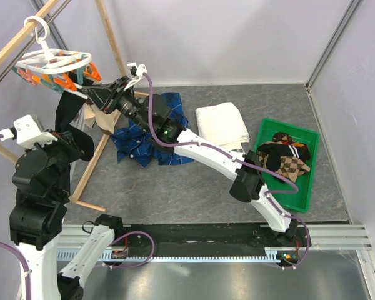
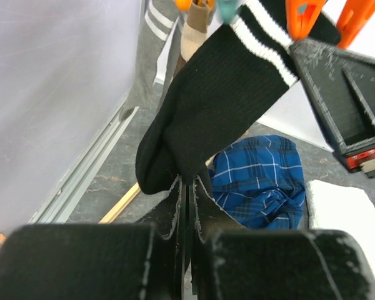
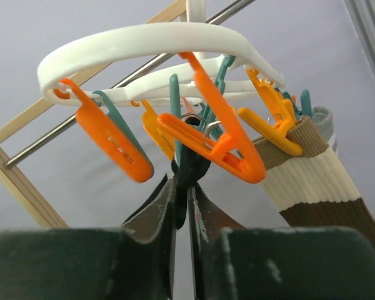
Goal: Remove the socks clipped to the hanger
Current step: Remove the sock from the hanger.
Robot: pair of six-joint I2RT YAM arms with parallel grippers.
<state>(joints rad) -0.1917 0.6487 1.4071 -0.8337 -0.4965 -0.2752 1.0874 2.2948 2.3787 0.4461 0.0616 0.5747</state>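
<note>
The white round hanger hangs from the rack at the top left, with orange and teal pins dangling from it. A black sock with white cuff stripes hangs under an orange pin. My left gripper is shut on the sock's lower edge. My right gripper reaches up among the pins, its jaws pinched on a dark fold that looks like the black sock's cuff. A beige and brown striped sock stays clipped beside it.
A green bin at the right holds several socks. A folded white towel and a blue plaid shirt lie mid-table. Wooden rack poles stand at the left, close to both arms.
</note>
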